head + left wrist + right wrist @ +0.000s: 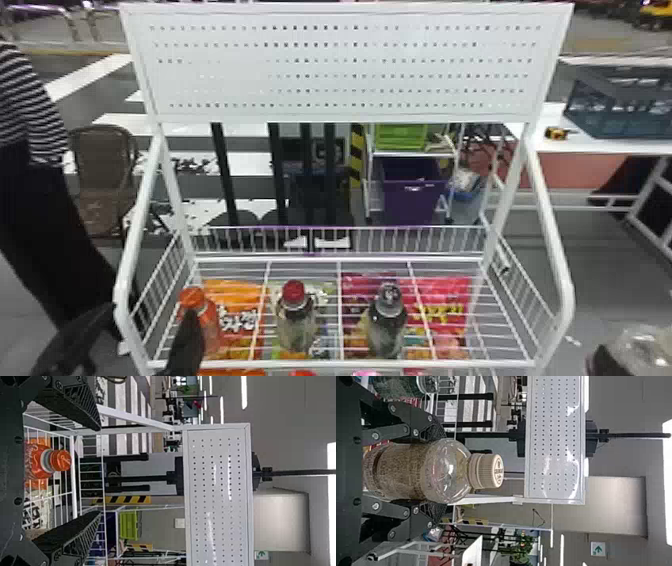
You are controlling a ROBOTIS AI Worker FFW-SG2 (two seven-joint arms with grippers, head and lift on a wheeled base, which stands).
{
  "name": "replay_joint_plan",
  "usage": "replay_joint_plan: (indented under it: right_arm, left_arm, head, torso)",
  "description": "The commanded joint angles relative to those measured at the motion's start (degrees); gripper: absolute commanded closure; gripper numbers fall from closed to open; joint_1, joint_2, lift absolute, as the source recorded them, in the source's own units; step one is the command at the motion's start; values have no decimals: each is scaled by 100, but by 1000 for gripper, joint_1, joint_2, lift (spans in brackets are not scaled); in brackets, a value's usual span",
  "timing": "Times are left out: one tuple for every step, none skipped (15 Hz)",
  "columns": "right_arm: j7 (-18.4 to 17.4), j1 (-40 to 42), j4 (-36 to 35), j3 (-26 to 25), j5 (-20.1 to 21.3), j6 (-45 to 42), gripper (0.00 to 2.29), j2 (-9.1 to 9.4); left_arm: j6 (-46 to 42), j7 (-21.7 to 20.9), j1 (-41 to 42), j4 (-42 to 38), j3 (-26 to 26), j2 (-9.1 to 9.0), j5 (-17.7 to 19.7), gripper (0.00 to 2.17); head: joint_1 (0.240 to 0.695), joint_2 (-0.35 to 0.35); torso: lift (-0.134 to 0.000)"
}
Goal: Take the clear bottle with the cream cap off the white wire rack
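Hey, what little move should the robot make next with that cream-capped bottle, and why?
Probably ease the bottle slightly farther from the wire rack without loosening the right end effector. Its fingers press the bottle from both sides, and the bottle is already out past the rack's right side, so letting go there could drop it.

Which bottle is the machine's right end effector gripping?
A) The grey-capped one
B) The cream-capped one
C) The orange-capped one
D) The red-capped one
B: the right end effector has its fingers against opposite sides of the clear bottle with the cream cap.
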Motion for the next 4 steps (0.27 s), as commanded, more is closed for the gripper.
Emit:
replay_joint_plan:
  right_arm:
    - [15,0,17,-3,-30,-37,1686,5]
    - [15,0,17,-3,-30,-37,1686,5]
    - [15,0,9,6,-30,-55,1686,5]
    - [15,0,0,6,-30,-55,1686,5]
  left_arm:
    - [3,0,13,-20,0,-3,-4,140]
    - [3,0,13,-20,0,-3,-4,140]
    - [3,0,13,-28,0,-3,-4,140]
    - [3,0,13,-28,0,-3,-4,140]
  head:
    - [499,0]
    - [499,0]
    - [499,0]
    - [499,0]
  torso:
    - [0]
    - [0]
    - [0]
    - [0]
